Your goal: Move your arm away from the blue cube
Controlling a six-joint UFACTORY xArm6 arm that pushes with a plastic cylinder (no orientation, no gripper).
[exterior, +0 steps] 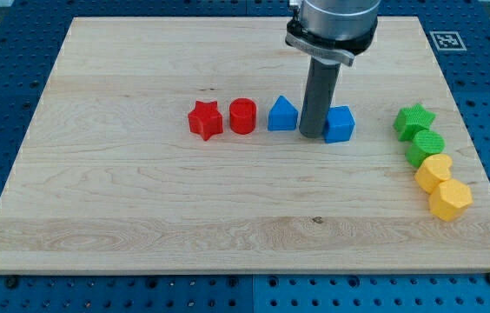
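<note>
The blue cube (341, 124) sits on the wooden board right of centre. My tip (312, 135) is at the end of the dark rod, right against the cube's left side, between it and a blue triangular block (281, 114) on the rod's left. Whether the tip touches the cube cannot be told. The rod hides part of the cube's left edge.
A red star block (205, 120) and a red cylinder (242, 116) lie left of the blue triangular block. At the view's right stand a green star block (413, 119), a green round block (426, 147), a yellow heart-like block (434, 171) and a yellow hexagonal block (450, 200).
</note>
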